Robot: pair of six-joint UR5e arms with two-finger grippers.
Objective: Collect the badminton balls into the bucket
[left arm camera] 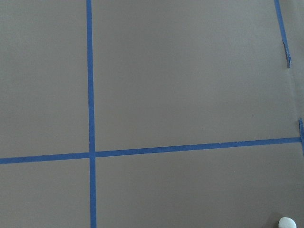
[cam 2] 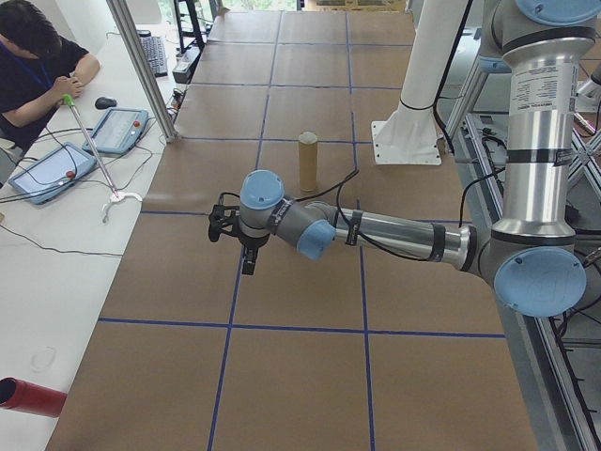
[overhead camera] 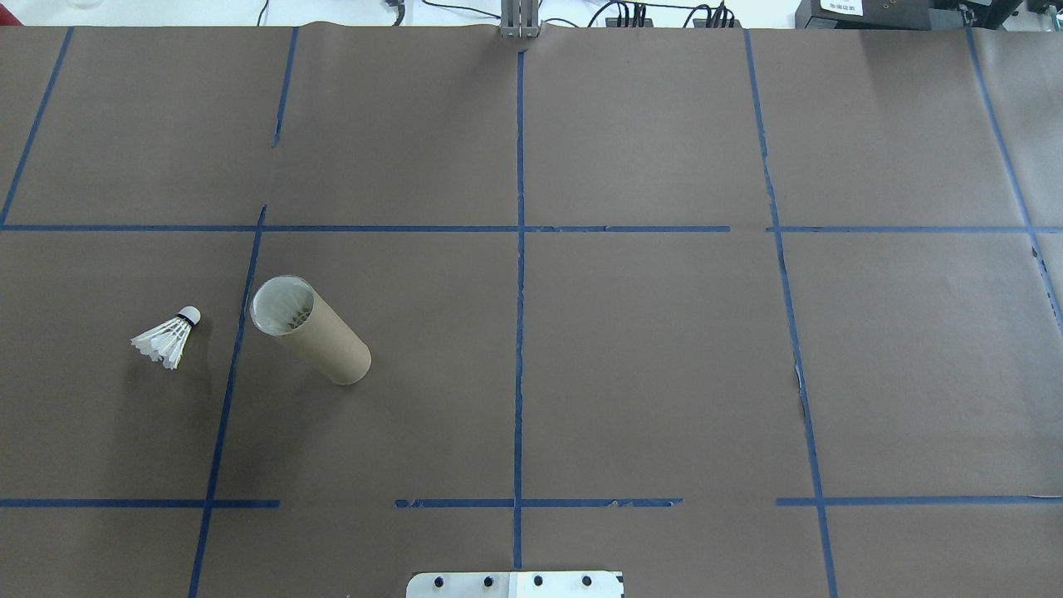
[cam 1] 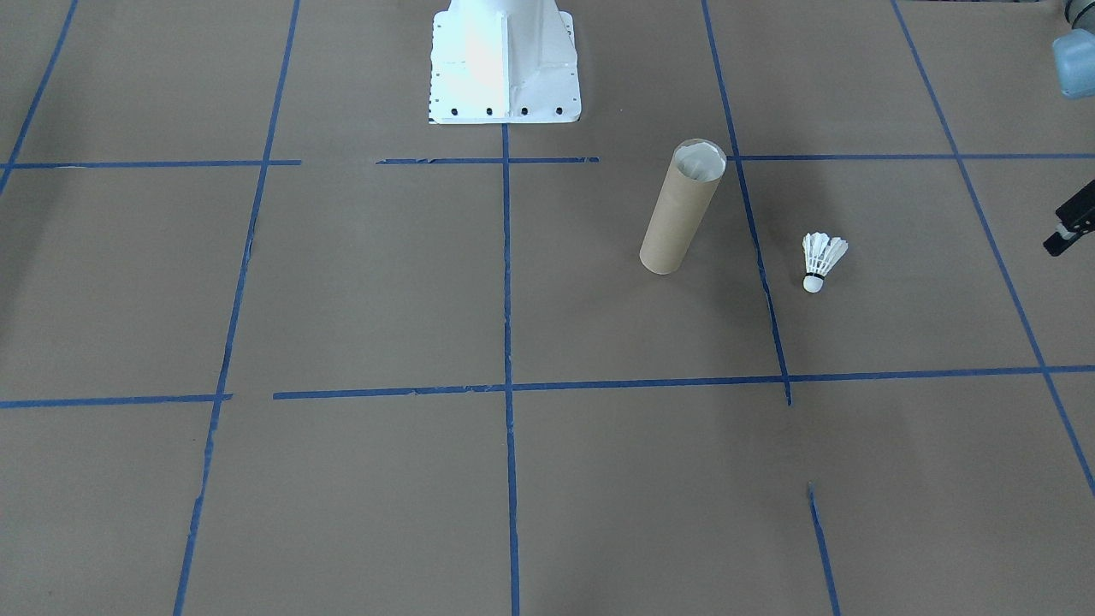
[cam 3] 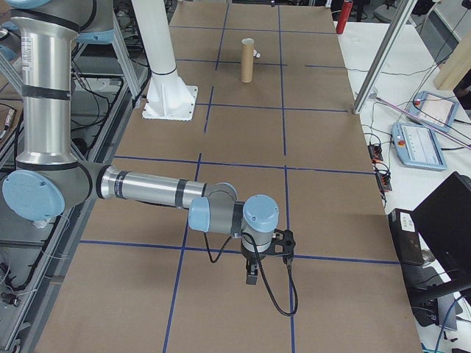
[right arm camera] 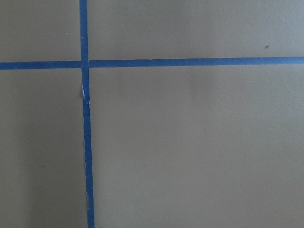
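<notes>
Shuttlecock (overhead camera: 166,339) beside upright tube (overhead camera: 311,330), seemingly holding shuttlecocks

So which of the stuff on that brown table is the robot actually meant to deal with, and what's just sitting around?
Part of the job:
- small white feather shuttlecock, lying on the table
- tall brown cardboard tube, standing upright beside it, not touching

Just lying about:
- white metal base with bolt holes
- blue tape grid lines
- grey tablets on the side bench
</notes>
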